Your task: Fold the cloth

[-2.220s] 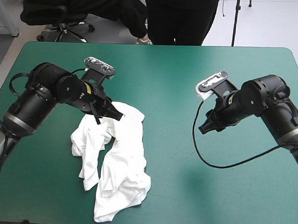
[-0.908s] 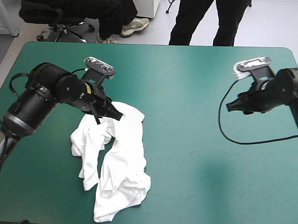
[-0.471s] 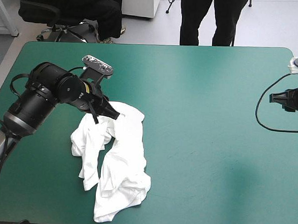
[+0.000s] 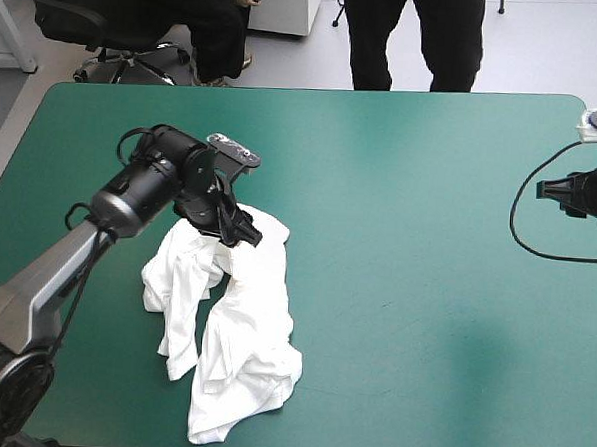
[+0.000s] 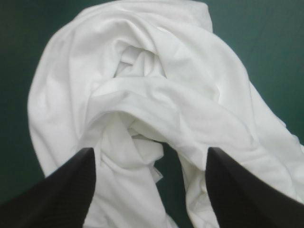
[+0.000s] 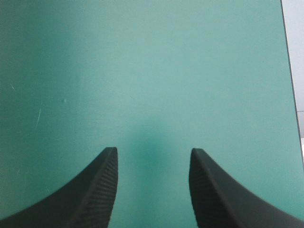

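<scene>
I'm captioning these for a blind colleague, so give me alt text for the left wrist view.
A crumpled white T-shirt lies heaped on the teal-green cover, filling most of the view. The left tool is open, its two black fingers apart with the cloth showing between them.

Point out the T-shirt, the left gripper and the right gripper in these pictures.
T-shirt [image 4: 244, 316]: high view, middle of the crumpled heap.
left gripper [image 5: 151, 151]: left wrist view, midway between its open fingertips.
right gripper [image 6: 153, 151]: right wrist view, midway between its open fingertips.
</scene>
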You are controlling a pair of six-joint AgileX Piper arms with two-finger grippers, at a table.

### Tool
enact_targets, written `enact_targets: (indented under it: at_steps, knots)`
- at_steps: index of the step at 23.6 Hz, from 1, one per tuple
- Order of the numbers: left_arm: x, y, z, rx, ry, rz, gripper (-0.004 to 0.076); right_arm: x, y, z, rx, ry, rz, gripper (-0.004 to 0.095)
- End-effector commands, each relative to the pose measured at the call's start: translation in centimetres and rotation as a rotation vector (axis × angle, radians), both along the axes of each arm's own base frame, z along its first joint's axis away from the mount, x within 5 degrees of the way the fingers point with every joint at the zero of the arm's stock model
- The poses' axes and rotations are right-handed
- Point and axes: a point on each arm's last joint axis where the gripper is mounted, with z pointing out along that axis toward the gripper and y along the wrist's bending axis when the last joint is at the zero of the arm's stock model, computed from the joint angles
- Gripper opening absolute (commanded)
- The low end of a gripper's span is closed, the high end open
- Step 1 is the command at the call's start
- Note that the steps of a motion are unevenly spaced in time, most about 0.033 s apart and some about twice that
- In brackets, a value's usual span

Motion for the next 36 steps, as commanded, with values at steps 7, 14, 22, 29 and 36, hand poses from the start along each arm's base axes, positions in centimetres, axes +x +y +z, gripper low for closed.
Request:
enact_targets:
  at_steps: [7, 14, 22, 29, 36]
  knots:
    - [2.6, -2.3, -3.6, -0.035, 0.058, -0.019, 0.0497, -0.8, 0.1, 2.2, -0.026, -0.112, -0.007, 0.0437]
    - [4.1, -3.7, -8.7, -0.026, 0.2, -0.004, 0.0493, -0.8, 0.1, 2.3, -0.022, -0.115, -0.006, 0.0437]
    - [4.0, -3.6, -10.5, -0.005, 0.232, -0.007, -0.0012, -0.7, 0.4, 2.3, 0.005, -0.129, 0.005, 0.0437]
    - [4.3, -6.6, -7.3, -0.199, 0.17, -0.118, -0.0017, -0.7, 0.5, 2.4, 0.018, -0.134, 0.02, 0.0437]
    - [3.5, -10.5, -5.0, -0.242, 0.094, -0.229, -0.0017, -0.7, 0.6, 2.4, 0.02, -0.135, 0.021, 0.0437]
